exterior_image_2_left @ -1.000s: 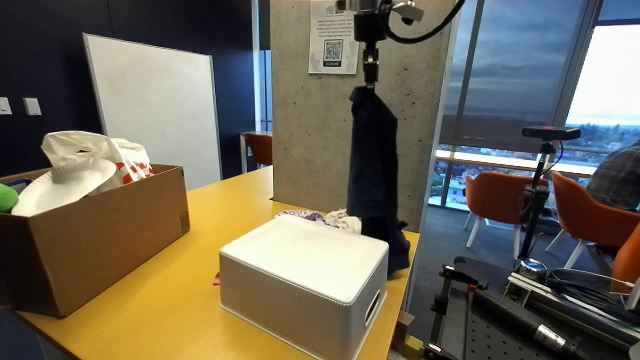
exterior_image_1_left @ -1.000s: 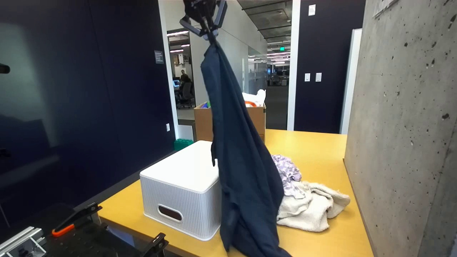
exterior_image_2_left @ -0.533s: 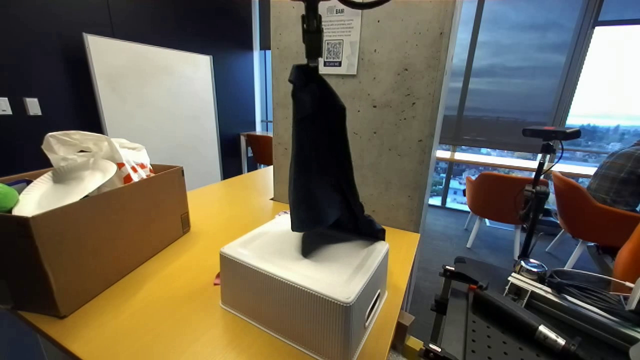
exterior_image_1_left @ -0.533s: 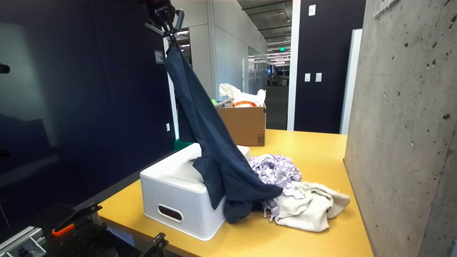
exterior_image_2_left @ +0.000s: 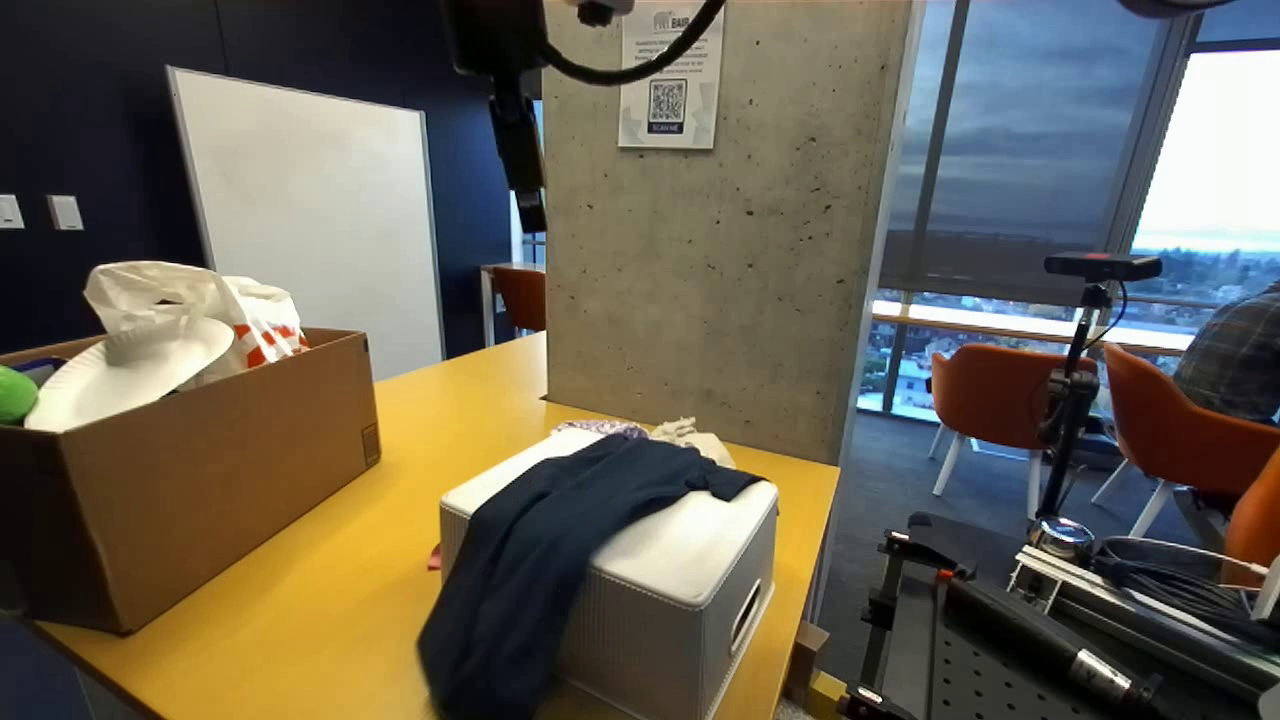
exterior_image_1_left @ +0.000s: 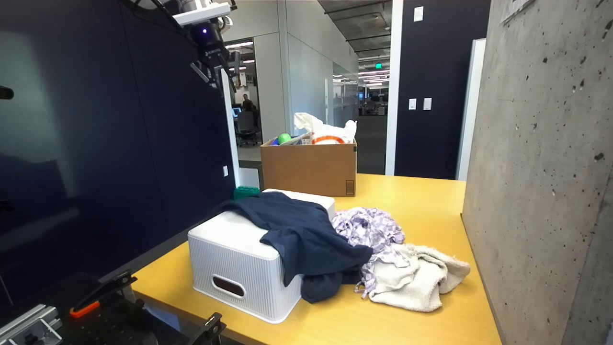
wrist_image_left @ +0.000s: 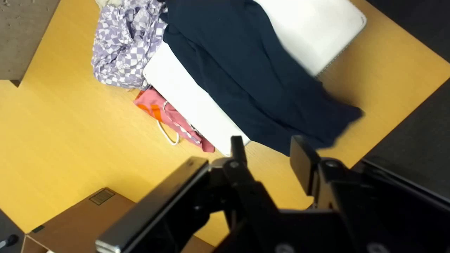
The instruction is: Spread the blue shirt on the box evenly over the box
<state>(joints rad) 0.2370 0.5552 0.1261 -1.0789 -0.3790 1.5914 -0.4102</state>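
Evening out the blue shirt [exterior_image_1_left: 306,235] over the white box [exterior_image_1_left: 239,270] looks like the current step, perhaps half done. Left to right in an exterior view, the hand [exterior_image_1_left: 224,85] comes first, well above the white box, its fingers parted and holding nothing. Next is the white box's slot-handle end, its top bare: the hand would do best to come down on the shirt edge facing it, pinch one thin fold and draw it gently toward that end, keeping low so the drape doesn't slide off sideways; a matching pull toward the opposite end, also bare, should balance it. The shirt itself lies across the middle of the white box, its long axis crosswise to the box's length; in an exterior view its loose end [exterior_image_2_left: 490,630] points down past one long wall, blurred, while the other end hangs over the opposite wall and bunches at its foot. Right of the white box lie the patterned cloth [exterior_image_1_left: 368,232] and, farther out, the beige cloth [exterior_image_1_left: 424,280].
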